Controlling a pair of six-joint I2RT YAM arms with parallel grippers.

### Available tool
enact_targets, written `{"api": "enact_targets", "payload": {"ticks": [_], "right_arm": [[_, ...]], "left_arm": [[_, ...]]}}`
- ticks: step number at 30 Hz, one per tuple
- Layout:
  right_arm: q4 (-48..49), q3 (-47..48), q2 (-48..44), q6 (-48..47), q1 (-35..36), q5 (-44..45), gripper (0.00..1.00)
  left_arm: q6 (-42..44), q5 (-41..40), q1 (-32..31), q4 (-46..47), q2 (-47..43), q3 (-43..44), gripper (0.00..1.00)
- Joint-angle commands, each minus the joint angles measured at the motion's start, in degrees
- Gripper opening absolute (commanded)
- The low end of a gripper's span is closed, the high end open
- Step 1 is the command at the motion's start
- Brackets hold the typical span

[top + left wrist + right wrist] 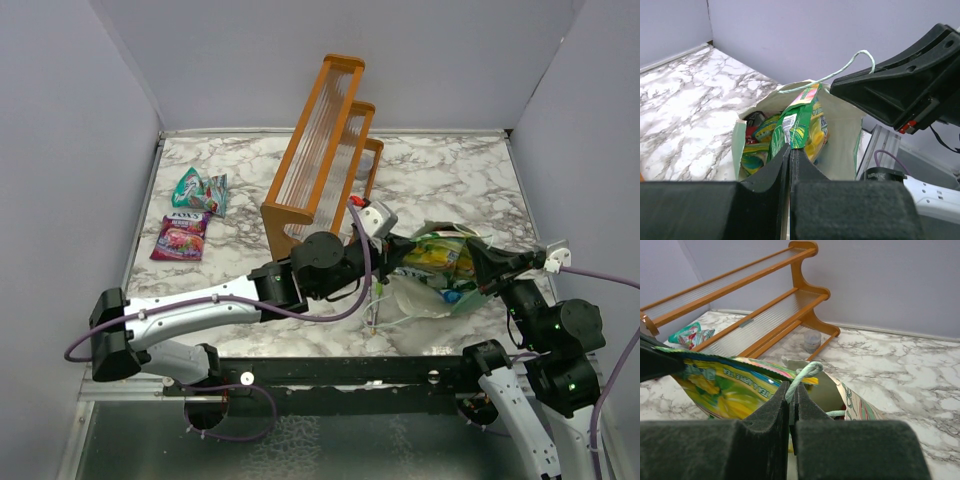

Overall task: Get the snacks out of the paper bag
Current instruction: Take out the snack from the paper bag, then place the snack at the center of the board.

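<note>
On veined marble [450, 180], left tool [790, 149] pinches a crinkly foil packet [801, 120]; right tool [791, 390] clamps the thin bag cord [803, 373].

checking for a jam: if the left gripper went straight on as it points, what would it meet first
The left gripper, shut on a green-and-yellow foil snack packet, would likely push into the mint-green paper bag's cream inside; depth unclear.

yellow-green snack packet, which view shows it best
Left wrist: the packet stands pinched in the left pincer at the bag mouth. Right wrist shows one face, partly hidden; top view, only a small patch.
</note>
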Motion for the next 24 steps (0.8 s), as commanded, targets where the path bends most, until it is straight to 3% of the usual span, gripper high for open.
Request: {"api": "enact_targets", "payload": {"ticks": [1,7,11,20,24], "right_arm": [[0.12,-0.43,-0.56,0.68,0.16,2.26,0.02],[0.11,-0.44,-0.23,0.68,0.16,2.36,0.02],[0.16,-0.45,-0.12,0.69,0.16,2.27,0.02],[-0.07,-0.43,-0.17,0.69,0.16,2.23,0.02],[-0.07,-0.47,-0.2,0.71,0.16,2.35,0.02]], "left_arm": [[2.11,-5.41,-0.37,-10.29,-4.2,5.57,0.0],[6.79,-11.72,-0.2,-16.9,-6.59,10.13,0.0],[10.93,-14.99,2.28,-22.41,-4.74,18.65,0.0],[19.56,-15.14,16.42,-28.99,3.63,40.12,0.0],[19.8,-18.9,23.87,-27.4,3.81,43.67,0.0]]}}
